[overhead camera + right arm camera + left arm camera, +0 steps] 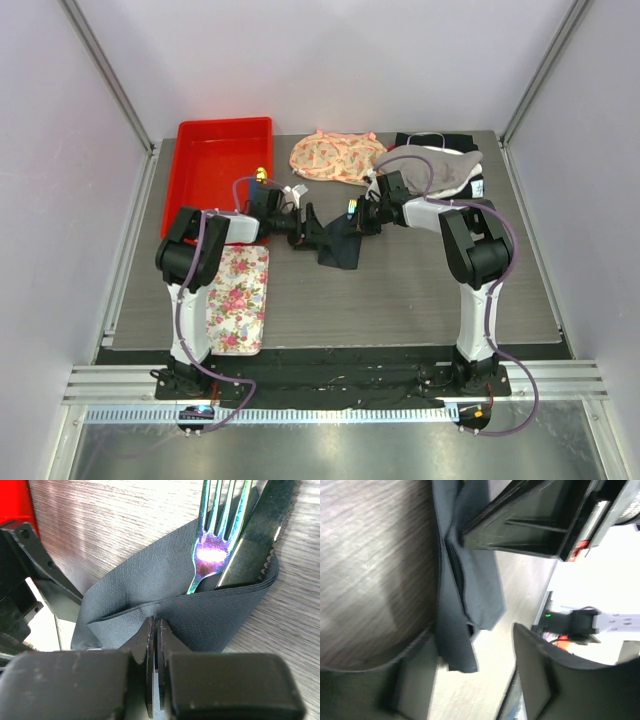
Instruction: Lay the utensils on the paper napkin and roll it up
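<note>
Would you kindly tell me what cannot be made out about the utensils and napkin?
- Fork and knife handles: right wrist view, covered by the napkin fold.
- Their tips: same view, cut off by the top edge.
- Left gripper contact with napkin: left wrist view, blurred.
- Both pieces: top view, too small.

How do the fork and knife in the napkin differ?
The fork shines rainbow purple-green; the knife looks dull black. The fork has slotted tines; the knife has a serrated edge. Both lie side by side, tucked under a fold of the dark napkin.
</note>
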Available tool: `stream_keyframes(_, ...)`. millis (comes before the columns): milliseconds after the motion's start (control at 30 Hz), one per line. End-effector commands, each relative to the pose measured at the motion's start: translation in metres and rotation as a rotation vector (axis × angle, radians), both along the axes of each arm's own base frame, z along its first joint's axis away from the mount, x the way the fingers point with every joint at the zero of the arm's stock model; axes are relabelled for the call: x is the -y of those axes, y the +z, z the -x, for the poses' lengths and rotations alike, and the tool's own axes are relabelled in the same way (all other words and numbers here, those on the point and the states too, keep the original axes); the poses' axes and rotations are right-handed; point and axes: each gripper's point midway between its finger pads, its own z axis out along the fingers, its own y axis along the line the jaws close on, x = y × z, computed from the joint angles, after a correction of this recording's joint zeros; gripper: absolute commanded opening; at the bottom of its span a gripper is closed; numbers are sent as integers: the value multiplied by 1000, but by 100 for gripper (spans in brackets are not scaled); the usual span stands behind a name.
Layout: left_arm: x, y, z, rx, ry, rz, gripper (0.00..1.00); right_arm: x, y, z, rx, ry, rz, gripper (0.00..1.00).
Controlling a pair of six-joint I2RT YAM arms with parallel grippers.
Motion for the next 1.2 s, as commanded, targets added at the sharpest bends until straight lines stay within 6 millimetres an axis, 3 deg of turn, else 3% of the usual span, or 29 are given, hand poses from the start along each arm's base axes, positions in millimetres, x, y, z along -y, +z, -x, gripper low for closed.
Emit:
stream_keyframes(0,1,18,-9,1,61,46,70,33,-58,16,-86,-41,185,1)
stream_keyframes(67,2,18,-13,4,81,48,78,33,-58,16,-89,-41,184,1)
stream_keyframes(200,4,21,-18,-30,130,76,83,31,-58,15,-91,-41,178,1)
stream_keyframes(500,12,10,-14,-97,198,95,79,32,-61,17,-98,-43,180,1)
stream_keyframes(833,13,-29,5,-143,249,-109,82,33,-62,17,-100,-48,183,1)
stream_keyframes(900,10,-30,13,-160,267,-121,82,32,-63,18,-104,-46,182,1)
stream_keyframes(1033,6,-22,9,-127,296,-119,79,32,-64,18,-107,-49,181,1)
stream_keyframes(1167,-7,-15,-10,-93,361,-152,71,32,-64,18,-110,-52,178,1)
